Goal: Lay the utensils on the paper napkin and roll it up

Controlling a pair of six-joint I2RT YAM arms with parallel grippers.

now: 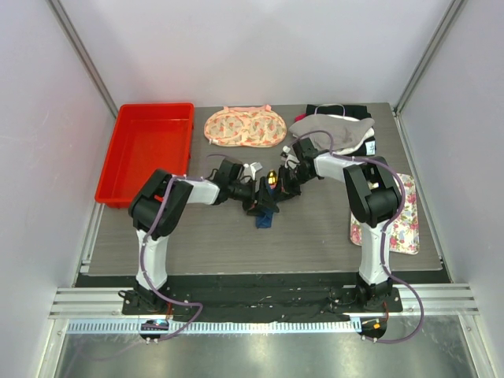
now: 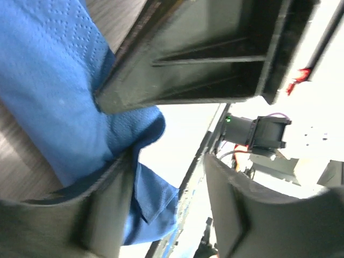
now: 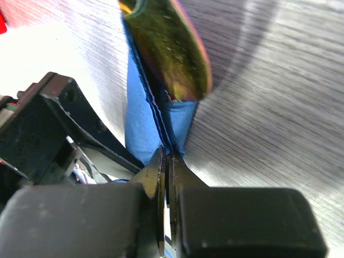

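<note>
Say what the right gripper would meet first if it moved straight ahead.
The right gripper is shut on the paper napkin, so that comes first; just beyond, probably, comes a utensil's yellowish end.

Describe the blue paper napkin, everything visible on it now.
The paper napkin is thin dark blue paper with a fine embossed dot texture. It is not flat: folded into a narrow layered bundle at the middle of the table, between the arms. The right end effector is shut on its folded edge. A shiny yellowish utensil end pokes from the folds. The left end effector is open, a loose flap against one finger.
</note>
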